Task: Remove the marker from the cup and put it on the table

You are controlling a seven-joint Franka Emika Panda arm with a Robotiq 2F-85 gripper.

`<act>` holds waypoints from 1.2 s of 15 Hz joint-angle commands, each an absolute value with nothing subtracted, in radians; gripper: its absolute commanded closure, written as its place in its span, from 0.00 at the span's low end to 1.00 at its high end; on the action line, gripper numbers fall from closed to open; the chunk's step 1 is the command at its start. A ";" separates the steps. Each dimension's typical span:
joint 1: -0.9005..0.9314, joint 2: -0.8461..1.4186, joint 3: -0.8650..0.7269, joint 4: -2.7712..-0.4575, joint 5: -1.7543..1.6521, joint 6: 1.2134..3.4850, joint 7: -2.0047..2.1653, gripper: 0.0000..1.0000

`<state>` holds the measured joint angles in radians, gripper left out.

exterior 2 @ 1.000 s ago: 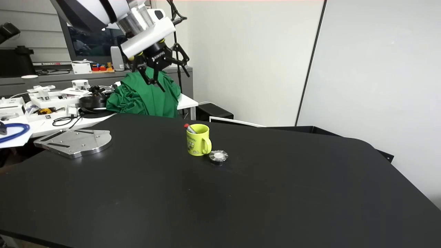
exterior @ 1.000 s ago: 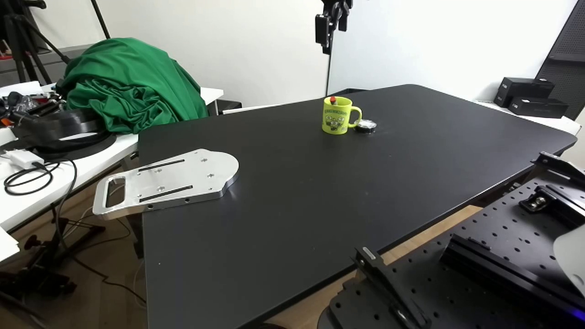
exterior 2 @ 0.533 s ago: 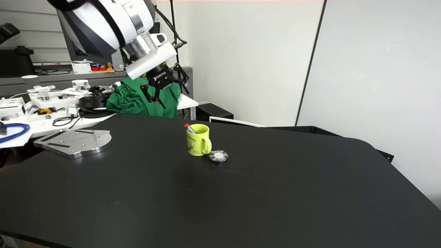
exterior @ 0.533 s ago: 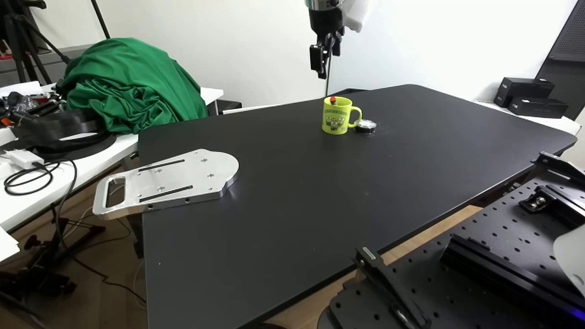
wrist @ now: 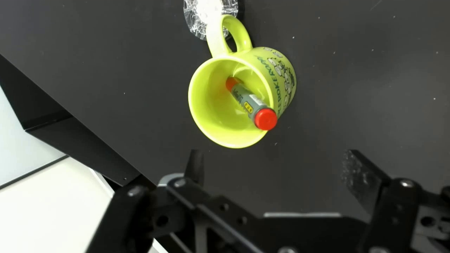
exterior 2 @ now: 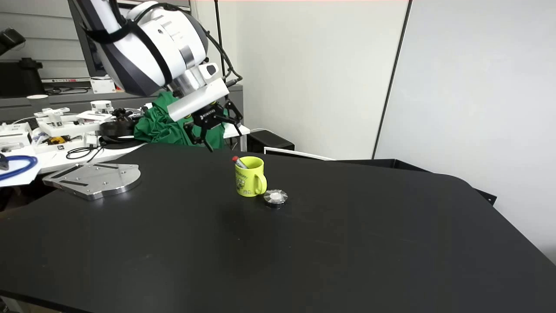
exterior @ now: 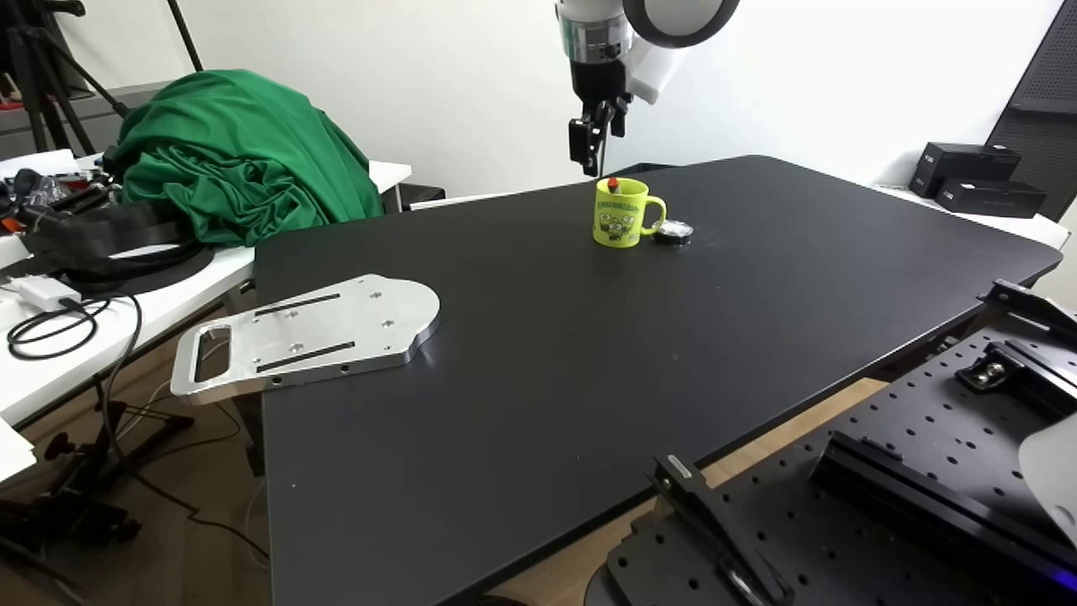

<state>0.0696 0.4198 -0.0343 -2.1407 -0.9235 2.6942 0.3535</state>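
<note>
The yellow-green cup (exterior: 617, 227) stands upright on the black table (exterior: 538, 421); it also shows in an exterior view (exterior 2: 249, 182) and in the wrist view (wrist: 281, 75). The marker (wrist: 248, 102) leans inside the cup, grey with red ends, its red tip over the rim. Its tip also shows in both exterior views (exterior: 613, 185) (exterior 2: 239, 162). My gripper (exterior 2: 226, 142) is open and empty, above table height and a little apart from the cup. In the wrist view, the open fingers (wrist: 274, 154) lie below the cup's rim in the picture, with bare table between them.
A small round black object with a shiny whitish top (exterior 2: 275, 198) lies beside the cup's handle; it also shows in the wrist view (wrist: 197, 15). A silver metal plate (exterior: 336, 320) lies at one table edge. A green cloth heap (exterior: 244, 160) is on the white side desk.
My gripper has come down and a little closer to the cup, with its fingers still open. The cup, the marker and the round object have not moved.
</note>
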 commanded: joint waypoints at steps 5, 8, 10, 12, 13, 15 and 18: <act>0.082 0.510 -0.076 -2.085 -0.946 2.715 0.424 0.00; 0.083 0.531 -0.082 -2.075 -0.939 2.714 0.423 0.00; 0.084 0.539 -0.083 -2.072 -0.939 2.715 0.424 0.00; 0.086 0.545 -0.087 -2.068 -0.943 2.720 0.433 0.25; 0.088 0.547 -0.089 -2.066 -0.945 2.722 0.436 0.27; 0.089 0.549 -0.092 -2.063 -0.945 2.727 0.443 0.40; 0.088 0.547 -0.093 -2.060 -0.943 2.735 0.445 0.61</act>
<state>0.0722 0.5368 -0.0754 -2.0822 -0.9235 2.7233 0.3962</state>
